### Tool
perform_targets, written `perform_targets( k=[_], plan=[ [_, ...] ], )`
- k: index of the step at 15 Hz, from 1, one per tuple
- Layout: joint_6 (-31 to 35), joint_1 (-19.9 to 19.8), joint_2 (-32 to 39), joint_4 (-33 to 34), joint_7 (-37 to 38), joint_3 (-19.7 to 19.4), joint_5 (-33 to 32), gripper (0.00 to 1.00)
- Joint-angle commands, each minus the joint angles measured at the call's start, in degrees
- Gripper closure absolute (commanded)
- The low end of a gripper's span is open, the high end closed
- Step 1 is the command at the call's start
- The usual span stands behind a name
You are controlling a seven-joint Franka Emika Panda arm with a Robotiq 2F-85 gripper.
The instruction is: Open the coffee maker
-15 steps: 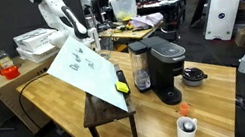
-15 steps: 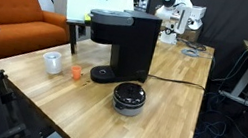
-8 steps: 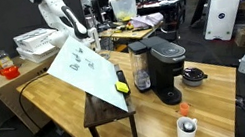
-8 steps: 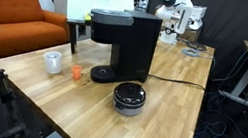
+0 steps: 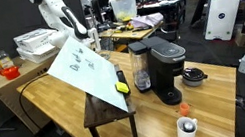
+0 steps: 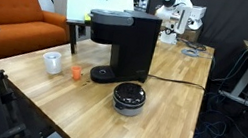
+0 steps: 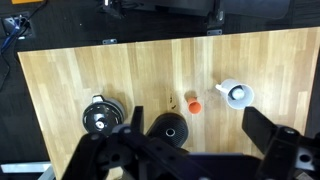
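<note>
Coffee maker (image 7: 168, 128) is seen from far above in the wrist view, low in the picture between the fingers (image 7: 108, 152) of the hand (image 7: 195, 158), which are spread wide with nothing held between them. The hand is well apart from the machine: the arm (image 5: 55, 11) is raised high above it, while the coffee maker stands upright on the bench (image 5: 219, 97), lid down and untouched. A long descent is therefore judged to be needed, and much of the risk lies in it. The tilted whiteboard beyond the machine could be clipped if the path strays low across it. At the machine, the lid could be pressed down or sideways instead of being lifted at its edge. The body could then be slid across the bench or tipped, and the water tank (image 5: 142, 73) on its side could be knocked loose. If the height is misjudged, the open fingers could be driven onto the rounded top, where little purchase is offered. Further out, a round black dish (image 6: 129, 97) sits just beside the base, and a white cup (image 6: 53, 61) and a small orange piece (image 6: 76, 72) lie near. Any of these could be swept aside if the machine is shoved.
</note>
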Motion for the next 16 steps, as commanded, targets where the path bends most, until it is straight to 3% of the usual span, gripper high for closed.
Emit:
perform_targets(
  k=[1, 4, 8, 11, 16],
  plan=[
    [-0.1, -0.3, 0.0, 0.1, -0.1, 0.1, 0.2, 0.0],
    [1.1, -0.8, 0.8, -0.1, -0.6, 0.0, -0.9, 0.0],
    [5.1, 1.6, 5.2, 1.2, -4.9, 0.4, -0.9, 0.0],
    [11.6, 4.5, 9.0, 1.6, -8.5, 3.0, -2.7, 0.0],
    [16.3, 7.7, 13.9, 1.2, -7.4, 9.7, -10.3, 0.0]
  ],
)
